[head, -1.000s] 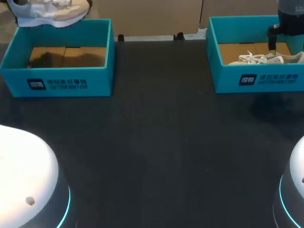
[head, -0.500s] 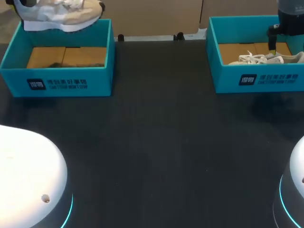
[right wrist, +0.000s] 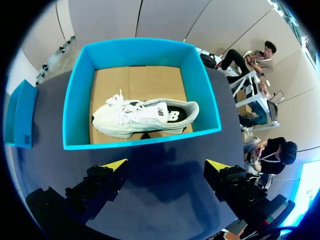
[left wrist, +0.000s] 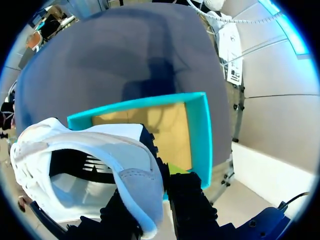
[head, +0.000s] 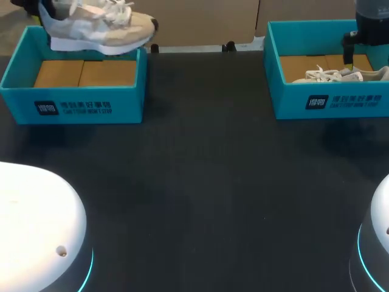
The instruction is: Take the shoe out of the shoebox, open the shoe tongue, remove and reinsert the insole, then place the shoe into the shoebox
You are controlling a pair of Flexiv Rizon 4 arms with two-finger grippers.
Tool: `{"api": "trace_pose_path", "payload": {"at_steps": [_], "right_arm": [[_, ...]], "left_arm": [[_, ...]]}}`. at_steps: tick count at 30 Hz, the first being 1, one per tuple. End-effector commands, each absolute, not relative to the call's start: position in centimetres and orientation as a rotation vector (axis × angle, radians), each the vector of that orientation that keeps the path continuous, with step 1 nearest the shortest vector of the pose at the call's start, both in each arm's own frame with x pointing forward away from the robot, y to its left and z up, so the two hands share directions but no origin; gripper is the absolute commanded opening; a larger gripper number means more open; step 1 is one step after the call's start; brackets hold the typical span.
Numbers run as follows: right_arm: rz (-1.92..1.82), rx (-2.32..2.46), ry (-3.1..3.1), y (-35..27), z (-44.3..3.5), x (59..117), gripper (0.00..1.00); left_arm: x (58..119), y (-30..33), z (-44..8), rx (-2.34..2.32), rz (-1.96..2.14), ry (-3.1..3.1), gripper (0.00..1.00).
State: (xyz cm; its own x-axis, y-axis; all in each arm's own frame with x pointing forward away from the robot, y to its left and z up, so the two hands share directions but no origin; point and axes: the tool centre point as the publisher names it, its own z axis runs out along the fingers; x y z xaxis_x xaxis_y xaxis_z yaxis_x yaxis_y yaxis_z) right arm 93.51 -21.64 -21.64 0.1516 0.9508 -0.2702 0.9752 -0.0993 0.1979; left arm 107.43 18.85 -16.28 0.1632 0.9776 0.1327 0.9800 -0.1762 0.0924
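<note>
Left hand [left wrist: 161,179] pinches white shoe [head: 97,27] above teal shoebox [head: 73,106] on black table [head: 206,182]; right hand [right wrist: 167,165] spread.

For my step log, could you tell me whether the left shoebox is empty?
Empty: the left shoebox shows only bare floor; the shoe hangs above its rim.

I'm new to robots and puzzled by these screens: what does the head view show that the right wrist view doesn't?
Only the head view shows the raised shoe, up over the far wall of the left shoebox. Only the right wrist view shows the right gripper with its yellow tips apart, and the whole boxed shoe. Both show the right shoebox with that shoe inside.
</note>
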Motion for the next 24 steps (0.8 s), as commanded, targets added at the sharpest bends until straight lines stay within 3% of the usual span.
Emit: {"api": "trace_pose_path", "payload": {"at_steps": [1, 24], "right_arm": [[-0.104, 2.108, 1.852, -21.7, -21.6, 93.5, 1.0], [-0.104, 2.108, 1.852, -21.7, -21.6, 93.5, 1.0]], "left_arm": [[104.8, 16.8, -15.9, -2.396, -0.336, -1.989, 0.0], [99.7, 12.7, -15.1, -2.445, -0.209, -2.065, 0.0]]}}
